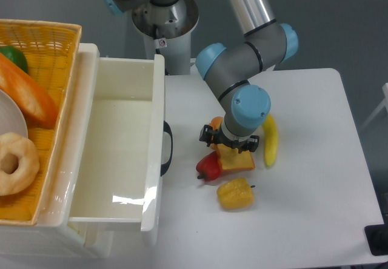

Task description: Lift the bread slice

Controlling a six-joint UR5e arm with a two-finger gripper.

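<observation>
The bread slice (237, 159), yellow-tan with an orange-brown crust, lies flat on the white table, and only its lower part shows below the arm's wrist. My gripper (229, 142) hangs straight over it, open. One black fingertip (205, 137) is at the slice's left side and the other is at its right. From this view I cannot tell if the fingers touch the slice or the table.
A red pepper (208, 166) touches the slice's left edge, with an orange item (216, 123) behind it. A yellow bell pepper (235, 194) lies just in front. A yellow banana-like piece (270, 139) is at the right. A white open drawer (121, 142) and a food-filled basket (36, 45) stand left.
</observation>
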